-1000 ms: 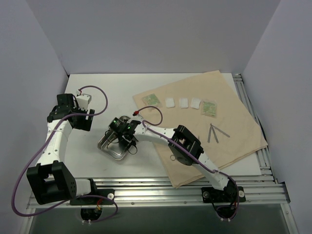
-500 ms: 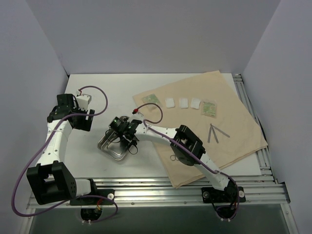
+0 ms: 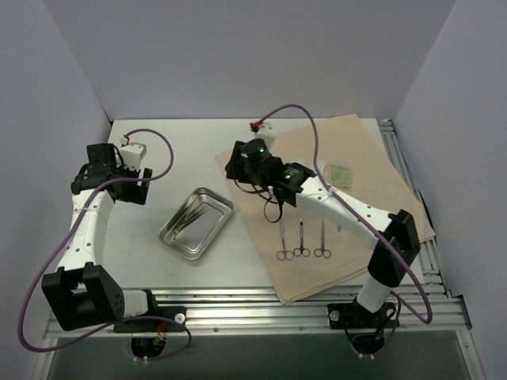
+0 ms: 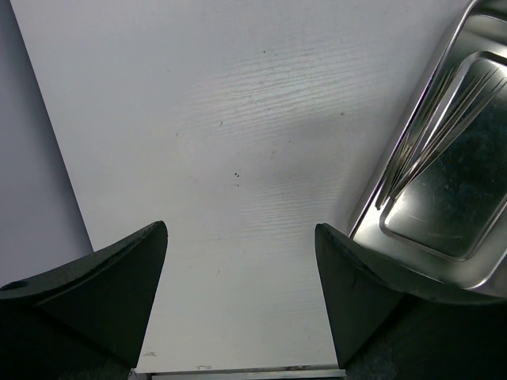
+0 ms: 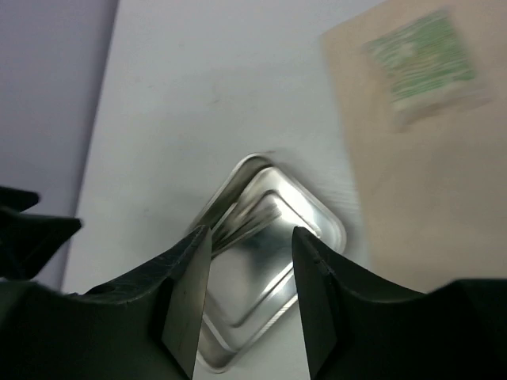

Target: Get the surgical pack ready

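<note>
Right arm [image 3: 348,207] withdrawn from steel tray [image 3: 196,222], right jaws parted (empty) beyond it, left jaws wide

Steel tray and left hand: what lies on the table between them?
Nothing. In the left wrist view the white table between the left hand and the steel tray is bare; the top view agrees.
</note>
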Robot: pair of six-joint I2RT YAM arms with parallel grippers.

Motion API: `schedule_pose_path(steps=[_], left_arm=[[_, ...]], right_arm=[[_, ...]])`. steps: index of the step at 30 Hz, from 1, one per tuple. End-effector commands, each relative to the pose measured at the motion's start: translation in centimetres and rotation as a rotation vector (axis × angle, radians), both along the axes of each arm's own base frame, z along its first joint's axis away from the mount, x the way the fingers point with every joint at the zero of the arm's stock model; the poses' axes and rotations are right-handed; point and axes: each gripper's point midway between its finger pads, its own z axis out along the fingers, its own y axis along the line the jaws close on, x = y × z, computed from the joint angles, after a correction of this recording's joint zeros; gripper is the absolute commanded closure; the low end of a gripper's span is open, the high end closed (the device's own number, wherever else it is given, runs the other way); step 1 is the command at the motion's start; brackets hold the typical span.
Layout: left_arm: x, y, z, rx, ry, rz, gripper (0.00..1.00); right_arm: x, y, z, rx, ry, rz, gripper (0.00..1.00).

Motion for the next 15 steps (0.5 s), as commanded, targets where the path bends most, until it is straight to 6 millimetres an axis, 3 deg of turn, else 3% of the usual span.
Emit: schedule_pose_path(steps=[1, 4, 6, 8, 11, 15], left_arm=[[0.4, -0.9, 1.7, -0.046, -0.033, -0.024, 0.15], [0.3, -1.0, 1.7, -0.047, -0.034, -0.031, 0.15], [0.4, -1.0, 1.6, -0.047, -0.029, -0.032, 0.15], [0.4, -0.9, 1.3, -0.049, -0.019, -0.026, 0.15], [0.3, -1.0, 0.9, -0.059, -0.011, -0.020, 0.15], [0.2, -1.0, 0.4, -0.058, 0.006, -0.019, 0.15]], right_arm=[[1.0, -8.0, -1.8, -0.200, -0.021, -0.022, 0.57], [1.1, -14.0, -3.1, -0.329, 0.026, -0.076, 0.46], [0.9, -17.7, -5.0, -0.397, 0.120, -0.115, 0.46], [-0.5, -19.6, -7.6, -0.459, 0.212, -0.102, 0.51], [-2.7, -20.5, -11.3, -0.502, 0.317, -0.065, 0.60], [-4.9, -20.5, -15.1, -0.517, 0.421, -0.032, 0.63]])
